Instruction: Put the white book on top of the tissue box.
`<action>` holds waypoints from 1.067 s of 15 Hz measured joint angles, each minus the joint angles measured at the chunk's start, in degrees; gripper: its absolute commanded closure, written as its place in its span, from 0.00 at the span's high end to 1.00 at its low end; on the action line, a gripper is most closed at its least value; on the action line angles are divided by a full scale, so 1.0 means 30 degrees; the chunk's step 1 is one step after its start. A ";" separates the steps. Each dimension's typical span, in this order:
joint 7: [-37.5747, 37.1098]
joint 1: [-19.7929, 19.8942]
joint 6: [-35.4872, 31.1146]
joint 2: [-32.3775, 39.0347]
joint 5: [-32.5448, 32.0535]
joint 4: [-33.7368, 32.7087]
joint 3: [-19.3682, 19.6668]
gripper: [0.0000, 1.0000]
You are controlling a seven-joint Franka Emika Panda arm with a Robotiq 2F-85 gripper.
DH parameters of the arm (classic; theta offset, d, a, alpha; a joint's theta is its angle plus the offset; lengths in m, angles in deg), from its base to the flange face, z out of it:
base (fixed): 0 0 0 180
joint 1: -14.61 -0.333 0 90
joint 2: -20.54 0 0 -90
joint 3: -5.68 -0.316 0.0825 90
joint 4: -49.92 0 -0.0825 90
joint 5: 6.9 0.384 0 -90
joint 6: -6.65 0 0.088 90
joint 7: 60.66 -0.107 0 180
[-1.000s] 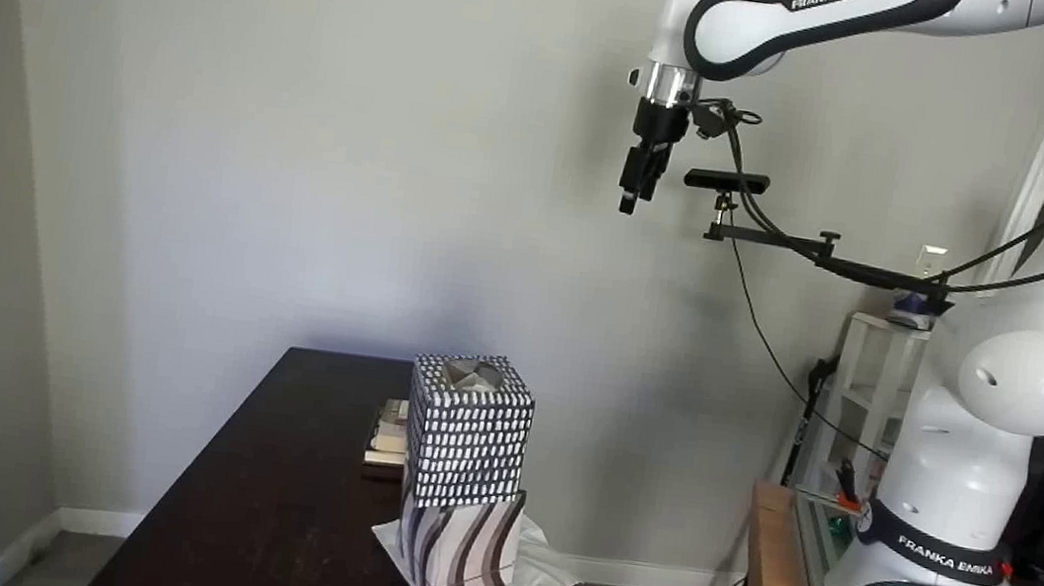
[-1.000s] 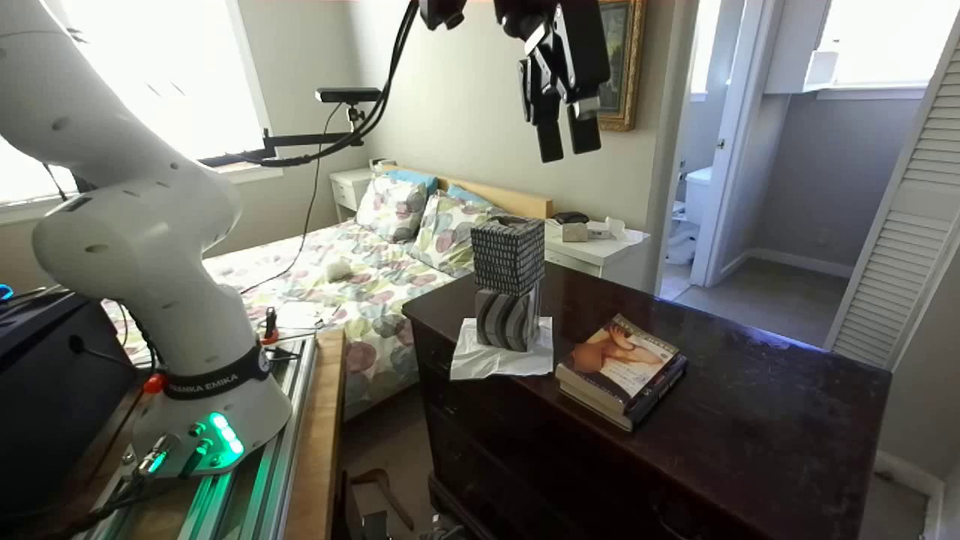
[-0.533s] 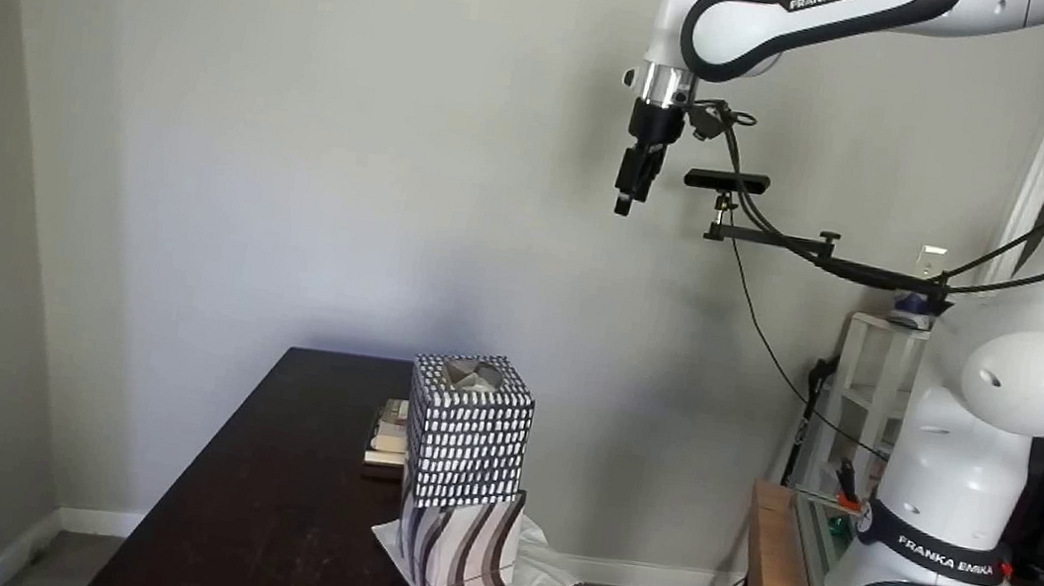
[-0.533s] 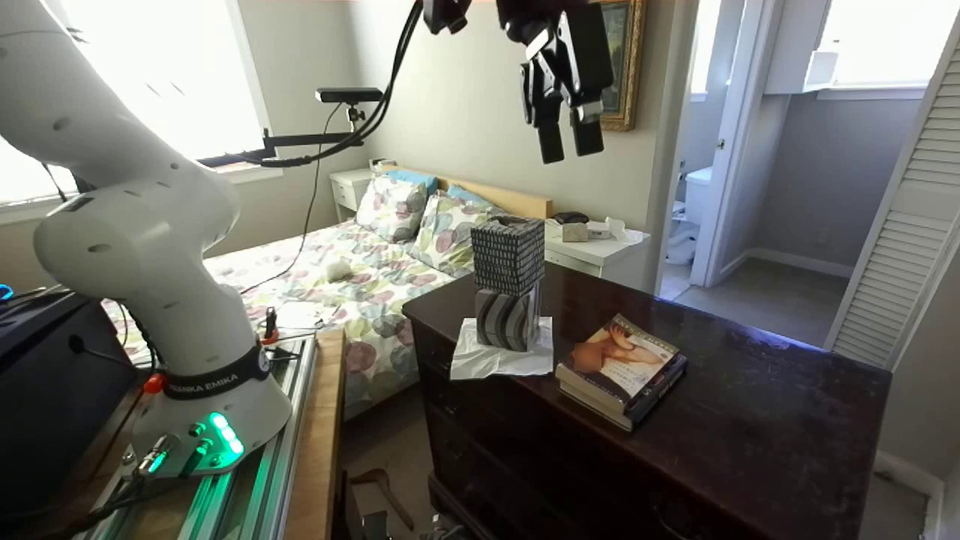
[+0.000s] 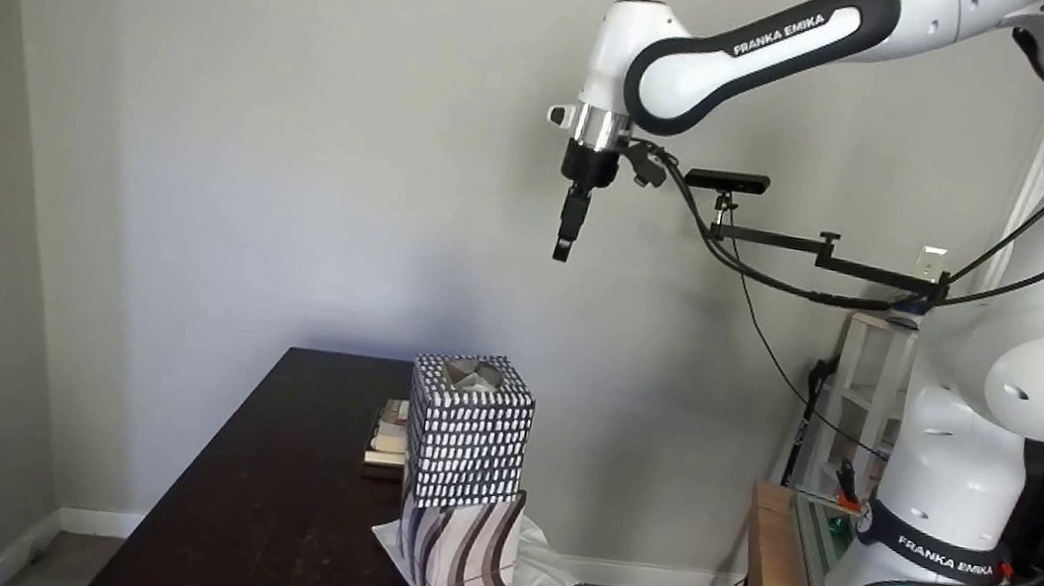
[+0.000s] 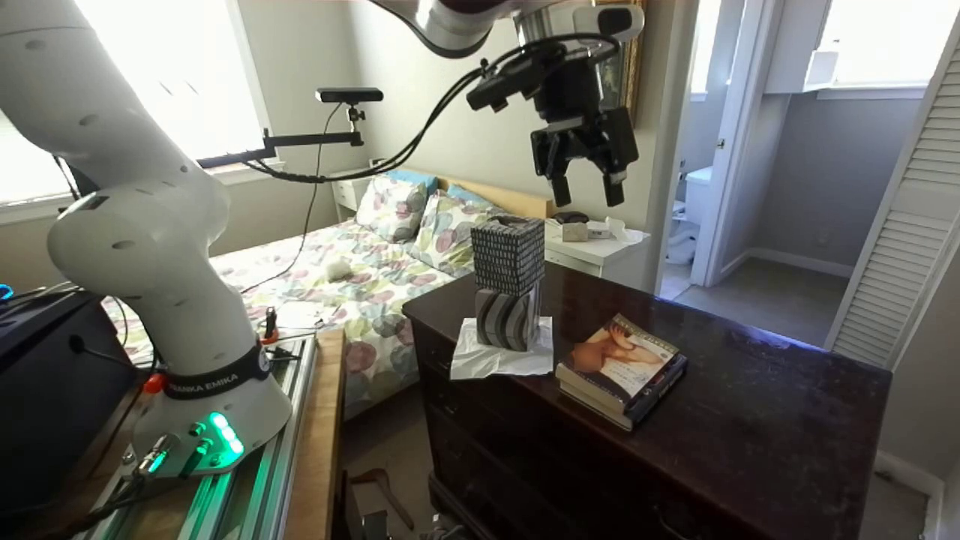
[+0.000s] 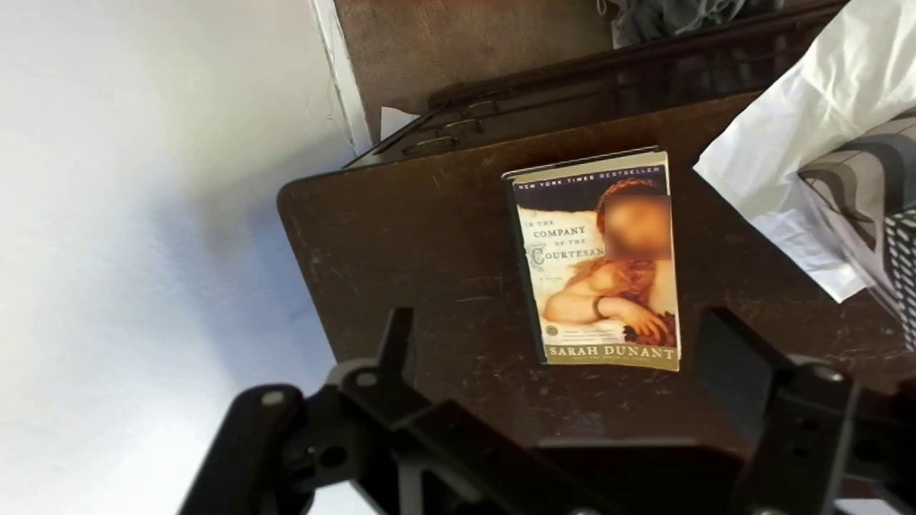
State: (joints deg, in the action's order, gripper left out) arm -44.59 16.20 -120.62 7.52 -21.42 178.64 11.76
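Observation:
The tissue box (image 5: 475,433), black-and-white checked with an opening on top, stands upright on a striped box; it also shows in an exterior view (image 6: 508,255) and at the wrist view's right edge (image 7: 907,250). No plain white book shows. The only books are a stack on the dresser: a paperback (image 6: 626,356) with a painted woman on a partly white cover, over a dark book (image 6: 660,394). My gripper (image 6: 589,196) is open and empty, high above the dresser; it also shows in an exterior view (image 5: 562,250). In the wrist view (image 7: 558,322) the paperback (image 7: 601,265) lies between the fingers, well below.
The striped box (image 6: 506,321) stands on a crumpled white sheet (image 6: 502,364) at the end of the dark dresser (image 6: 765,420). The wall (image 5: 249,146) is behind the dresser. A bed (image 6: 352,277) and a nightstand (image 6: 600,259) are farther off.
My gripper has moved down and away from the robot's base over the dresser, and has turned about its wrist. It stays open. Boxes and books have not moved.

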 measured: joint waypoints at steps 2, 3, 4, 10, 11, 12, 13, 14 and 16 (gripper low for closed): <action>0.1388 -0.0223 -0.1307 0.1064 0.0000 0.0248 -0.0054 1.00; 0.2167 -0.0287 -0.1987 0.1536 0.0004 0.0424 -0.0056 1.00; 0.2960 -0.0326 -0.2719 0.1984 0.0030 0.0658 -0.0056 1.00; 0.6589 -0.0334 -0.7607 0.3979 0.1044 0.2440 -0.0092 1.00; 0.6824 -0.0334 -0.7854 0.4230 0.1286 0.2588 -0.0122 1.00; 0.6895 -0.0334 -0.7945 0.4387 0.1385 0.2600 -0.0143 1.00; 0.6911 -0.0334 -0.7968 0.4443 0.1421 0.2598 -0.0161 1.00; 0.6916 -0.0334 -0.7973 0.4445 0.1427 0.2597 -0.0166 1.00; 0.6935 -0.0294 -0.8029 0.4450 0.1423 0.2593 -0.0222 1.00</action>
State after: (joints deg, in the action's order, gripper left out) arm -23.78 15.32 -144.71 20.87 -17.15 186.42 11.10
